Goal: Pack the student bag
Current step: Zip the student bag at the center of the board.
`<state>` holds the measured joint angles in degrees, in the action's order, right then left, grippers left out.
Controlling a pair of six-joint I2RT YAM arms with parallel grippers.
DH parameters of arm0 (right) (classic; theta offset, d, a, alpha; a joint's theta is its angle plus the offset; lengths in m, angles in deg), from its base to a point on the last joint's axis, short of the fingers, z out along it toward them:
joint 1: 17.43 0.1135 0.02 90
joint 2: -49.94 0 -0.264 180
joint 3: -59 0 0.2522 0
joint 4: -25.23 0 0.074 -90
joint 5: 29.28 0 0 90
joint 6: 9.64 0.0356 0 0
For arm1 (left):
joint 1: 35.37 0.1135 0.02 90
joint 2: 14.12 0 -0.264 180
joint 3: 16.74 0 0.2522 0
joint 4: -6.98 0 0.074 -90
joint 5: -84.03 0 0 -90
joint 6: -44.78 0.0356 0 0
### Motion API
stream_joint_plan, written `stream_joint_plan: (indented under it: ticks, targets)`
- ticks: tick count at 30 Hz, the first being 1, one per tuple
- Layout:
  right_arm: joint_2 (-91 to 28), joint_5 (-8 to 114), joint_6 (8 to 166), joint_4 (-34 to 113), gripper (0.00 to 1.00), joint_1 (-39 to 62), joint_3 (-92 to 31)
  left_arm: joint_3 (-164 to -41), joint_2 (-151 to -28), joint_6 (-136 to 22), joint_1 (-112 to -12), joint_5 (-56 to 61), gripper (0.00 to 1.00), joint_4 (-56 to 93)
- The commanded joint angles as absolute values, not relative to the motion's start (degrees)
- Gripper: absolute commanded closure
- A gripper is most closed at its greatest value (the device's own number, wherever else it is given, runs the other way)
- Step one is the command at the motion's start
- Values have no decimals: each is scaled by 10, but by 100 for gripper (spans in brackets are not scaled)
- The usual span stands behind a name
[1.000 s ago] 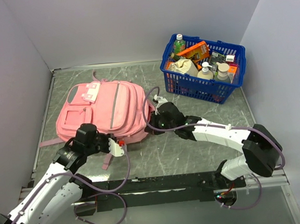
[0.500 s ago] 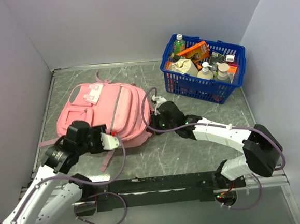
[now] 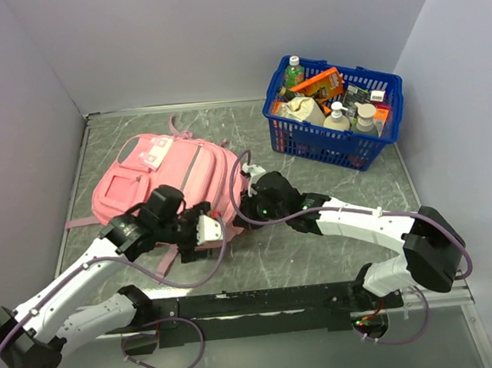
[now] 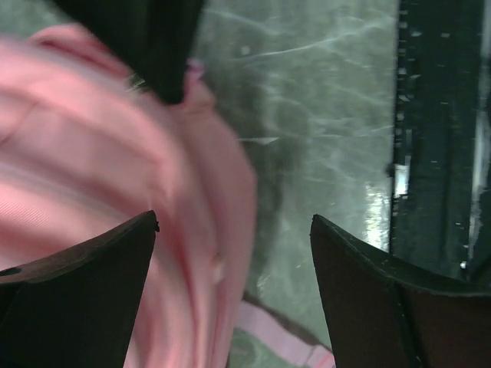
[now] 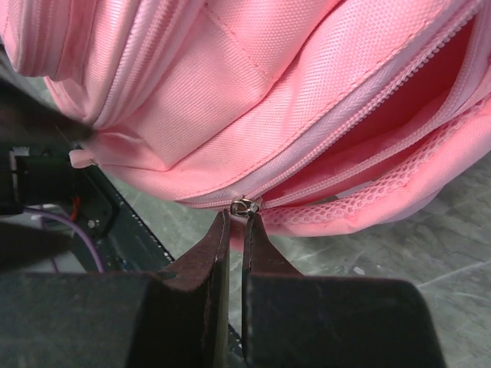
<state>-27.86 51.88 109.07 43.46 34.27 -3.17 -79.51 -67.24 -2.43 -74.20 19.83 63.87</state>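
1. The left gripper (image 3: 204, 231) sits at the near edge of the student bag (image 3: 151, 170). In the left wrist view its jaws are spread wide with the bag's pink edge between them. That view is blurred, so contact cannot be confirmed.
2. The student bag lies flat on the left half of the desk (image 3: 225, 134), front pockets up. The zip on its near-right side is partly undone. The opening (image 5: 433, 96) shows pink lining and mesh, and no packed item is visible inside.
3. The right gripper (image 5: 238, 222) has its jaws narrow, pinched on the zipper pull (image 5: 244, 205) at the closed end of the opening.
4. The blue basket (image 3: 336, 143) stands at the far right, well apart from the bag, loaded with bottles and boxes.
5. Progress is judged to be early, and the step in hand appears to be unzipping the compartment. What is left is to widen the opening, move items from the basket into the bag, and close the zip.
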Motion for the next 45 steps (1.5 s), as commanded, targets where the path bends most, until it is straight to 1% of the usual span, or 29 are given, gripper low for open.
stream_joint_plan:
  ticks: [1,2,4,8,13,15,17,18,19,20,21,22,24,25,28,31,36,39,45]
  targets:
    - [-252,471,1114,375,100,342,-37,-780,-685,-52,-793,208,14,584]
    - [-253,466,1119,371,100,341,-37,-780,-691,-51,-805,195,7,578]
    - [-251,453,1124,360,100,342,-37,-782,-704,-48,-816,175,7,556]
    - [-242,459,1128,353,100,357,-28,-783,-718,-47,-827,122,10,522]
    - [-239,449,1130,349,100,364,-12,-755,-714,-53,-834,45,16,472]
    - [-237,447,1128,354,100,369,-12,-751,-716,-58,-836,45,17,472]
    - [-234,447,1124,358,100,371,-17,-745,-720,-59,-839,40,22,468]
    - [-233,448,1124,365,100,372,-20,-744,-723,-51,-840,43,26,471]
    - [-230,448,1124,366,100,372,-21,-743,-723,-48,-840,45,37,474]
    - [-229,448,1124,366,100,373,-23,-742,-724,-44,-839,51,44,479]
    - [-226,448,1124,364,100,372,-24,-740,-727,-39,-840,55,58,483]
    - [-225,446,1124,364,100,372,-25,-739,-727,-36,-841,56,65,486]
    - [-224,446,1123,371,100,372,-31,-735,-727,-35,-842,53,77,485]
    - [-223,445,1123,380,100,371,-33,-735,-727,-34,-843,49,84,486]
    - [-213,448,1123,384,100,358,-18,-740,-724,-26,-842,37,95,496]
    - [-205,441,1126,387,100,326,14,-746,-720,-20,-843,28,99,517]
    - [-206,459,1102,437,100,270,36,-766,-706,4,-842,52,99,583]
    - [-224,478,1085,464,100,248,24,-782,-699,25,-842,83,99,648]
    - [-275,475,1057,461,100,210,-7,-824,-697,72,-842,127,99,794]
